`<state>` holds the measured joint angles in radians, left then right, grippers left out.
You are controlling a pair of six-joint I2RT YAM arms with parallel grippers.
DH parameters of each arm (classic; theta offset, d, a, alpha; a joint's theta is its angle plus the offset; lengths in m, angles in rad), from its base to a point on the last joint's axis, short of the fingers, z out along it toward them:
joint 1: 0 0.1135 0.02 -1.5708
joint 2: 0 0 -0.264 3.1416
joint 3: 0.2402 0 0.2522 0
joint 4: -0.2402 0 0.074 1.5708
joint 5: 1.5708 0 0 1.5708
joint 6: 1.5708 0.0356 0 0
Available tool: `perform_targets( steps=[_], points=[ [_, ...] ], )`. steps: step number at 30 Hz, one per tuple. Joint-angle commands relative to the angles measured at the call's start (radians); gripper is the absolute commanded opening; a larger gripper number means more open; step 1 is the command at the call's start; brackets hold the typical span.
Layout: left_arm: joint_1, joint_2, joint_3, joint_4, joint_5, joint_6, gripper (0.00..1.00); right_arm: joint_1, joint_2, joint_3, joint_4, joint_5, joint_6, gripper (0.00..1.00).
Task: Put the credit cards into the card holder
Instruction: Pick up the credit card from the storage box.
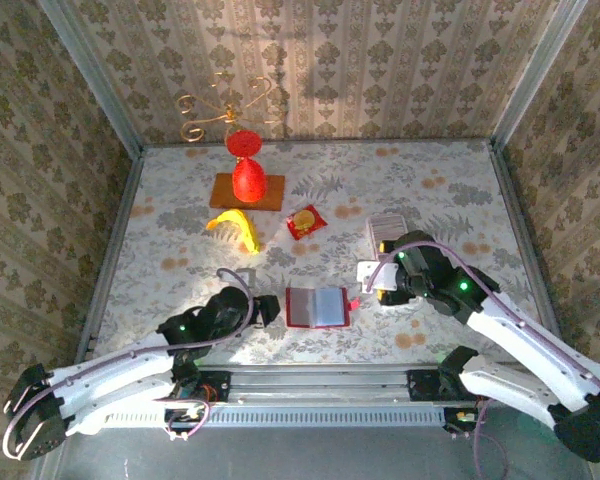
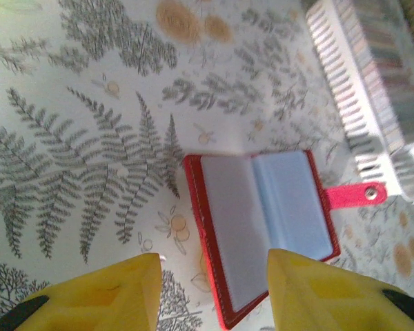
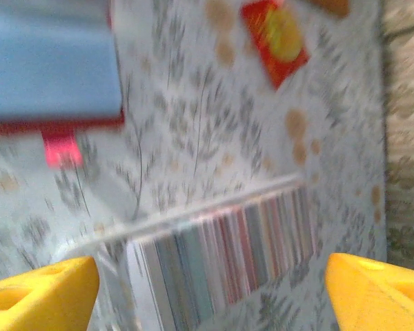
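Many credit cards (image 3: 228,255) stand packed on edge in one long row, just right of the card holder (image 1: 317,307). The holder lies open near the table's (image 1: 460,190) front middle, pale pockets up, clasp tab toward the row. Your right gripper (image 3: 210,293) hovers at the row, jaws spread wide. Your left gripper (image 2: 214,296), about half as wide, sits at the holder's near-left edge. I'd narrow the right jaws before descending, so you pinch one card rather than a wad, and pin the holder with the left.
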<state>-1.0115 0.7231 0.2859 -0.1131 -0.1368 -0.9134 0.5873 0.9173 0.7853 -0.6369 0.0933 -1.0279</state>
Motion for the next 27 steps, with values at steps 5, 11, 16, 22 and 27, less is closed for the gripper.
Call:
perform_targets(
  steps=[5, 11, 16, 22, 27],
  points=[
    [0.016, 0.043, 0.007, 0.125, 0.093, 0.035, 0.44, -0.133, 0.095, -0.114, 0.095, -0.022, -0.295, 0.90],
    [0.025, 0.080, 0.000, 0.162, 0.116, 0.038, 0.44, -0.150, 0.147, -0.149, 0.236, 0.003, -0.301, 0.94],
    [0.029, 0.098, -0.001, 0.191, 0.137, 0.036, 0.43, -0.156, 0.199, -0.146, 0.251, 0.016, -0.310, 0.93],
    [0.030, 0.107, 0.000, 0.197, 0.152, 0.036, 0.40, -0.165, 0.256, -0.155, 0.249, 0.011, -0.327, 0.93],
    [0.031, 0.103, -0.007, 0.213, 0.153, 0.030, 0.36, -0.174, 0.301, -0.146, 0.286, 0.036, -0.324, 0.92]
  ],
)
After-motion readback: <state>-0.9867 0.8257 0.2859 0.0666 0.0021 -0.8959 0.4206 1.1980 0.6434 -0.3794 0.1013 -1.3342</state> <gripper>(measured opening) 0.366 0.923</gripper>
